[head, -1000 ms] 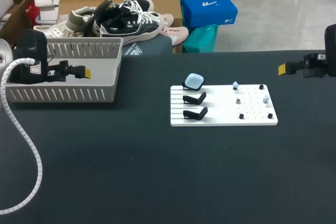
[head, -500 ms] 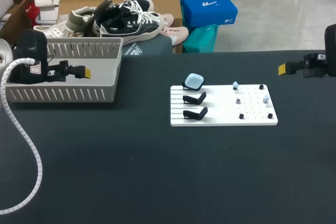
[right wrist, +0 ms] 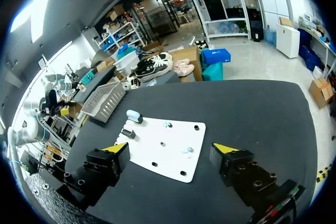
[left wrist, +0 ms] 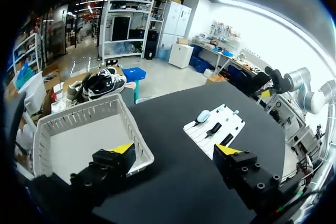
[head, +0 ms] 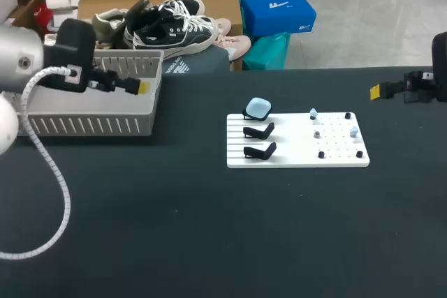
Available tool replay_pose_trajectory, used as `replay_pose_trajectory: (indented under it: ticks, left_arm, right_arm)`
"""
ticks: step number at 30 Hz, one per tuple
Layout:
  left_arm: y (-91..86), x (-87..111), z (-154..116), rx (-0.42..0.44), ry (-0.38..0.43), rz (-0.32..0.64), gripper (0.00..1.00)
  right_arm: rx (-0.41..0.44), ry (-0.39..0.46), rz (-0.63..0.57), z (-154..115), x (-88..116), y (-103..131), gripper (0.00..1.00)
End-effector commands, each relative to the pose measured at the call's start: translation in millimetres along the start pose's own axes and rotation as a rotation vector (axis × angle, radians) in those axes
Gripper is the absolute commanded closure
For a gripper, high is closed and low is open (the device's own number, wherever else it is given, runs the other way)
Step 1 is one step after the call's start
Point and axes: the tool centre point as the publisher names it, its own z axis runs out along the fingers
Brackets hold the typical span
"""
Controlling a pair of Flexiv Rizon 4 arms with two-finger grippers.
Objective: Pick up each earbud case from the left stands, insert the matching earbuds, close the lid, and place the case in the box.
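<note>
Evidently much remains for me: the blue case (head: 258, 108) sits on its stand, earbuds (head: 313, 113) unloaded, box (head: 84, 126) showing none; left gripper (left wrist: 175, 149) and right gripper (right wrist: 169, 147) spread, empty.

Our head camera sits above and behind, looking down across the desk (head: 209, 242). Our wrist cameras look out past the left claw (left wrist: 174, 149) and right claw (right wrist: 169, 147) from opposite desk ends, high and far off. All three share the white stand board (head: 293, 148).
</note>
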Motion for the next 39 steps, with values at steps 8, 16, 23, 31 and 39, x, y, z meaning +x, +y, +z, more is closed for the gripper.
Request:
replay_pose_trajectory:
  ticks: [8, 16, 23, 31, 39]
  left_arm:
    - [-9.5, -29.6, 42.0, 0.243, -0.012, 0.252, 0.0]
    - [-24.0, -42.5, 76.2, 0.337, 0.02, 0.41, 0.0]
    - [-35.9, -43.3, 113.3, 0.401, 0.034, 0.505, 0.0]
    - [-48.7, -40.6, 151.5, 0.477, 0.018, 0.57, 0.0]
    - [-62.3, -39.9, 179.6, 0.572, 0.016, 0.628, 0.0]
  right_arm:
    - [-0.005, 0.0, -0.001, 0.4, 0.1, -1.4, 0.0]
    - [-0.005, 0.0, -0.001, 0.4, 0.1, -1.4, 0.0]
    - [-0.005, 0.0, -0.001, 0.4, 0.1, -1.4, 0.0]
    - [-0.005, 0.0, -0.001, 0.4, 0.1, -1.4, 0.0]
    - [-0.005, 0.0, -0.001, 0.4, 0.1, -1.4, 0.0]
